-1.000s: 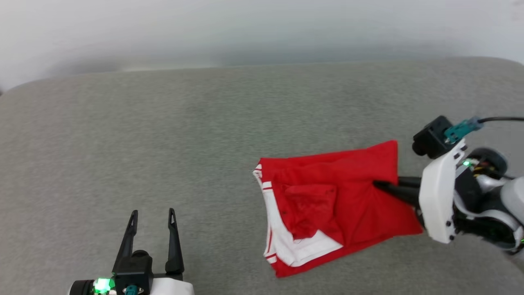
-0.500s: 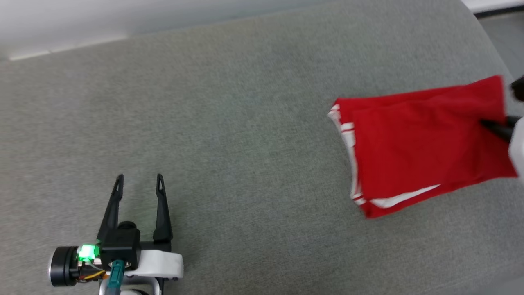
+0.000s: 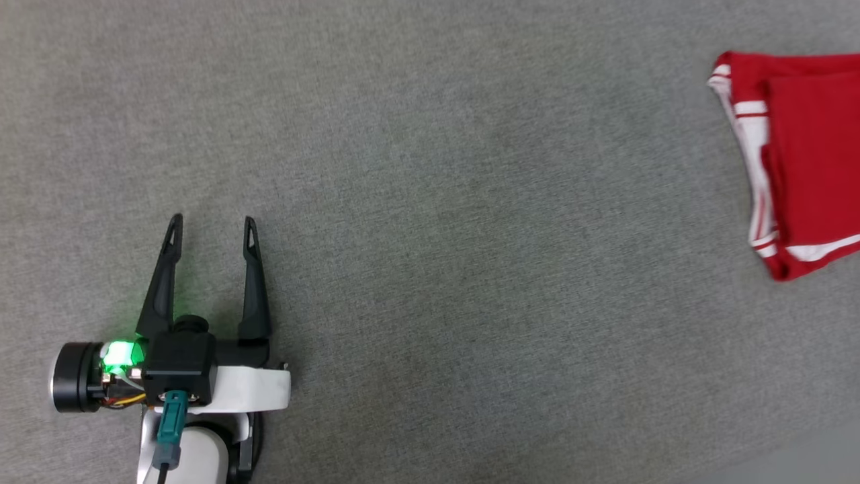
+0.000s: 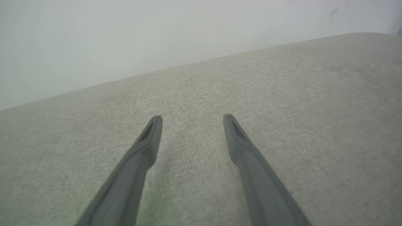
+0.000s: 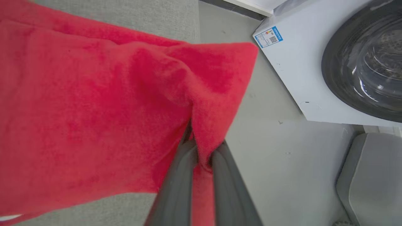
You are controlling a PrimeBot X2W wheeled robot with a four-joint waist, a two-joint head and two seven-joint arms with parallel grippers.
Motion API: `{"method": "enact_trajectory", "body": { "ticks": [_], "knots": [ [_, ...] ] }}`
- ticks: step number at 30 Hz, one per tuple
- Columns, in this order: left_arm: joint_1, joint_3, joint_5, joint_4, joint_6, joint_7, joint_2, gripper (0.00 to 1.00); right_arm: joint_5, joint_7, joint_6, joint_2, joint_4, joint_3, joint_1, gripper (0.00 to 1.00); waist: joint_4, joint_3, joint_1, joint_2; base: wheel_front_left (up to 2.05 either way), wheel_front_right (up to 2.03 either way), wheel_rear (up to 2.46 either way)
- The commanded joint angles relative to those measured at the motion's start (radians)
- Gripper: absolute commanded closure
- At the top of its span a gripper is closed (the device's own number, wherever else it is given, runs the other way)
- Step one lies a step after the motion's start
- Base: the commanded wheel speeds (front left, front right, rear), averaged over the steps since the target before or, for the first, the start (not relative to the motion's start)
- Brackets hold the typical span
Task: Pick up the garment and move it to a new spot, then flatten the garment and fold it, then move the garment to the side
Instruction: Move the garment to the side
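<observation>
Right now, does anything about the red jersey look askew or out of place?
The red jersey is bunched where the shut right pincer clamps its corner, and that corner seems to stick out past the edge of the gray cushion, over the floor. Nothing looks spilled or torn.

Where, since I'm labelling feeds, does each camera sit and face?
Head view: on the head, facing down at the grey cushion; open left hand lower left, garment at right edge.
Left wrist view: on that wrist, facing along its fingers across the cushion to a pale wall.
Right wrist view: on that wrist, facing along the right hand, shut on the garment, toward a washing machine.
Shared: head and right wrist views show the garment.
</observation>
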Motion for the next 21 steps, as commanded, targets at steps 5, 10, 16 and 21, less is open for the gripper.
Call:
{"method": "enact_trajectory", "body": {
  "ticks": [5,10,16,21],
  "knots": [
    [-0.017,-0.012,-0.001,-0.017,0.012,-0.002,0.010,0.00,-0.043,-0.043,-0.001,0.035,0.100,-0.013,-0.039,1.00,0.006,0.033,-0.0002,0.0000,0.00,0.00,0.00],
    [-0.013,-0.023,-0.009,-0.016,0.022,-0.001,0.009,0.00,-0.053,-0.066,-0.001,0.092,0.194,-0.034,-0.052,0.00,0.006,0.016,-0.0002,0.0000,0.00,0.00,0.00],
    [0.028,-0.026,-0.024,-0.009,0.040,-0.002,-0.008,0.00,-0.182,-0.196,-0.001,0.140,0.245,-0.041,-0.110,0.00,0.012,-0.080,-0.0002,0.0000,0.00,0.00,0.00],
    [0.066,-0.031,-0.033,-0.008,0.051,-0.002,-0.030,0.00,-0.329,-0.481,-0.001,0.197,0.261,-0.139,-0.160,0.00,0.037,-0.159,-0.0002,0.0000,0.00,0.00,0.00]
  ]
}}
